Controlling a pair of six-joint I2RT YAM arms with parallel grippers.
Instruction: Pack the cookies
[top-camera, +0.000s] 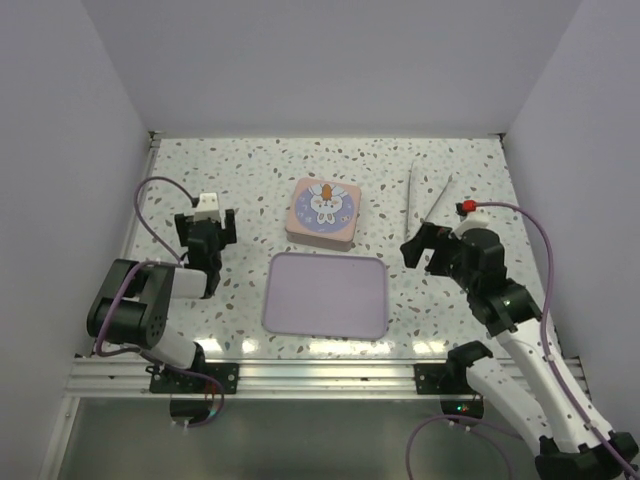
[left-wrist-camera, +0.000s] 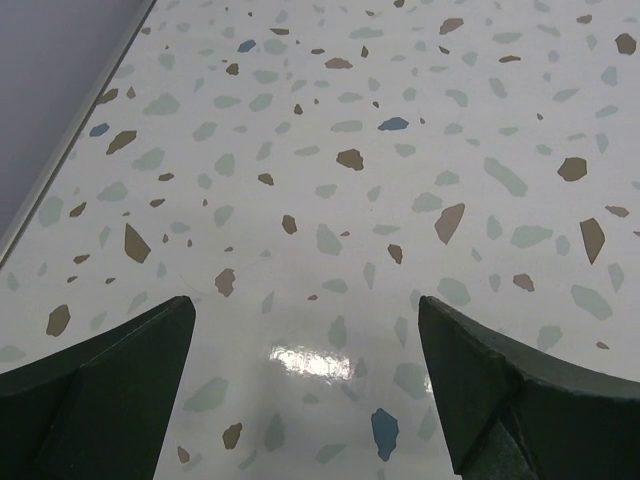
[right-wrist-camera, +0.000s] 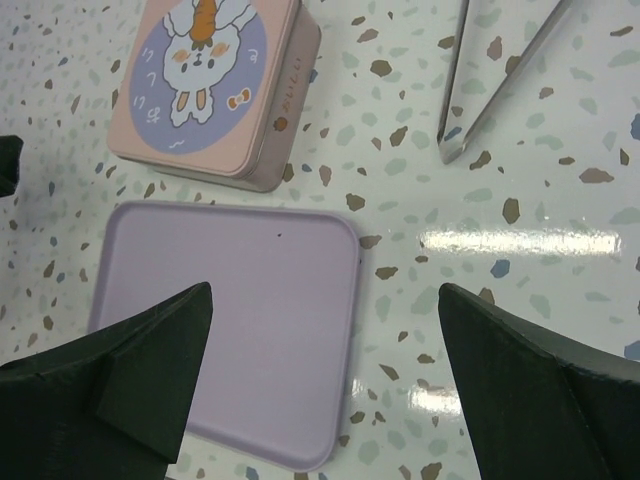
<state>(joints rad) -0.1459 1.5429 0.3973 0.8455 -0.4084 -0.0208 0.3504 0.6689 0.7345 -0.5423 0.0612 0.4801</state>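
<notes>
Start at the near edge of the worktop (top-camera: 250, 180), where both arms are bolted. Just beyond them, you see the lavender tray (top-camera: 325, 293) lying flat on the speckled surface, about midway between the left and right edges, with nothing on it. To its left, toward the left edge, your left gripper (top-camera: 207, 222) points away from you. In its own wrist view the left gripper (left-wrist-camera: 305, 320) has its dark fingers (left-wrist-camera: 120, 390) spread wide, with only bare worktop (left-wrist-camera: 400, 150) between them and nothing held. On the other side, your right gripper (top-camera: 428, 252) sits just off the tray's far right corner. Its wrist view shows the right gripper (right-wrist-camera: 325, 300) equally wide open and empty, above the tray (right-wrist-camera: 230, 330) and its right rim. Further back, just beyond the tray's far edge, the pink square tin (top-camera: 323, 212) rests with its lid on, and a white rabbit on a lavender circle is printed on top of the tin (right-wrist-camera: 205, 80). You cannot tell from any of these views where the cookies are, because none show on the worktop or the tray and the tin is closed. Furthest out, toward the far right corner, a pair of metal tongs (top-camera: 425, 205) lies flat, well apart from the tin, and the tips of the tongs (right-wrist-camera: 480, 90) point toward the far edge.
</notes>
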